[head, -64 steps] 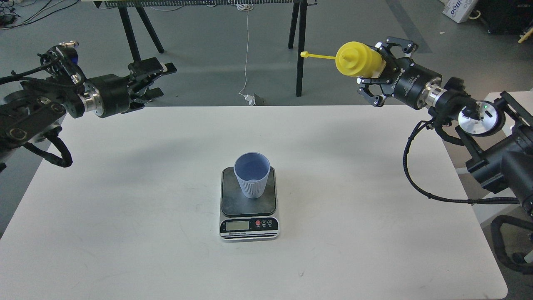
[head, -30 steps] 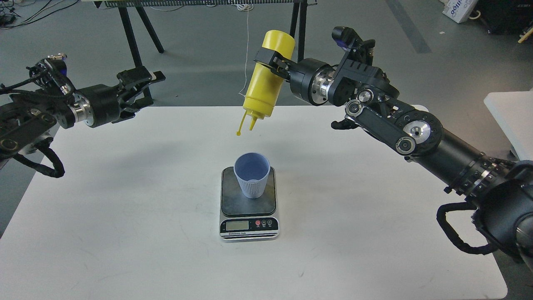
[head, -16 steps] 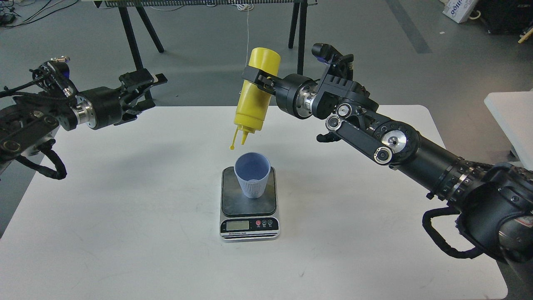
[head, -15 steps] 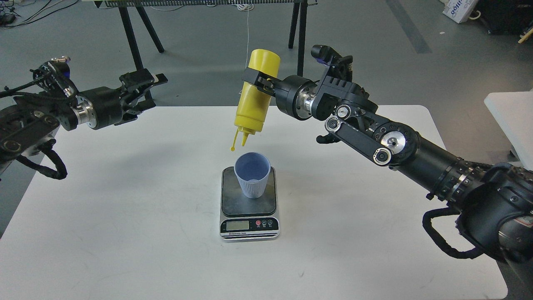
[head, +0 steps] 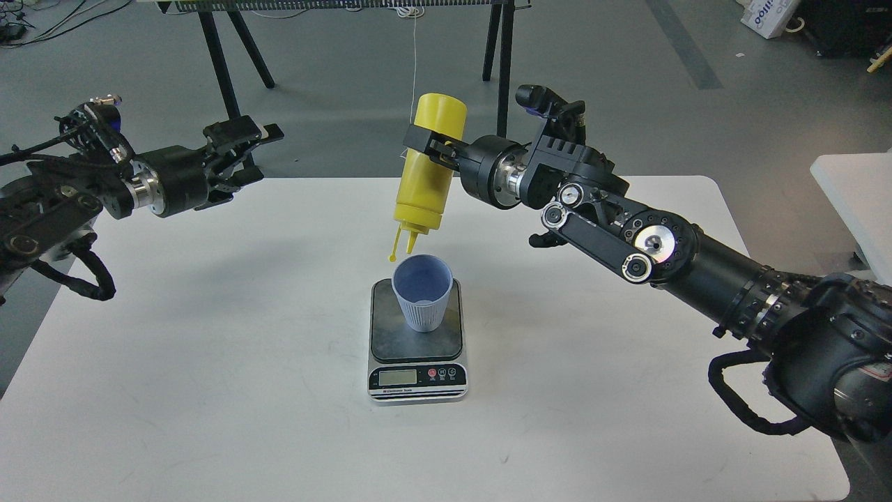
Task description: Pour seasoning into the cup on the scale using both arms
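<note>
One cup [head: 422, 291] stands upright on the scale [head: 417, 339], mid-bench [head: 209, 362]. Right tool [head: 426, 146] clamps the bottle [head: 431, 164] inverted, nozzle just above the cup rim, apparently not touching. Left tool [head: 244, 150] is spread wide, empty, well left of the cup.

The place looked like a robotics lab or test room rather than a home. A plain white counter [head: 209, 362] stood on a bare grey floor [head: 348, 84], with loose cables [head: 42, 21] trailing across it in the far left corner. Black angled legs of a stand [head: 223, 63] rose behind the counter, and a thin white cord [head: 412, 104] hung down to a plug on the floor. A cardboard box [head: 770, 17] sat at the far right. Two black robot arms [head: 662, 244] reached over the counter.
</note>
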